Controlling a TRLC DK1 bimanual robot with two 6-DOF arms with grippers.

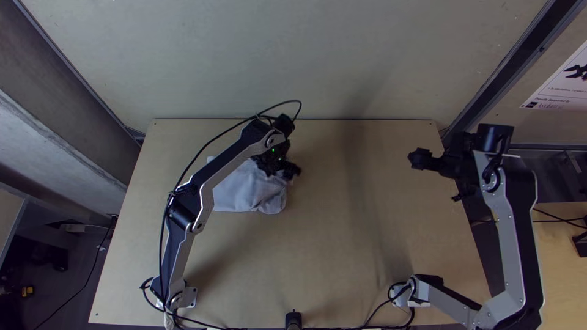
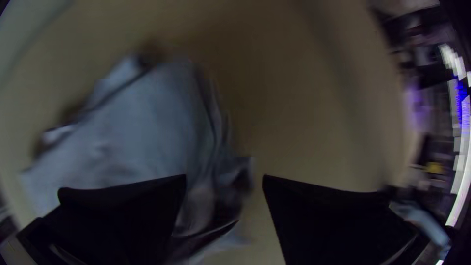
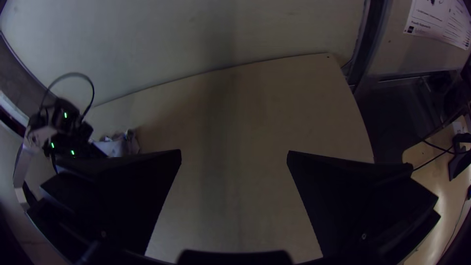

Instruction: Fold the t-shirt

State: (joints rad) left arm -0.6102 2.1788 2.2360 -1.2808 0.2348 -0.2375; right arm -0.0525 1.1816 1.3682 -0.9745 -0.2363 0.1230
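Near the middle of the worktop's (image 1: 330, 244) far half, the left hand (image 1: 284, 168) gaped over a rumpled t-shirt (image 1: 244, 190); the right hand (image 1: 438, 178) gaped by the right edge.

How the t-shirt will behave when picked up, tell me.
The t-shirt will probably sag floppily, given its soft creases. Lying bunched and low on the table, it looks unlikely to roll. Its loose folds may fall open.

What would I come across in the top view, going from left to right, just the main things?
Small yellow thing → left arm's base → light grey t-shirt → right gripper → printed sheet.
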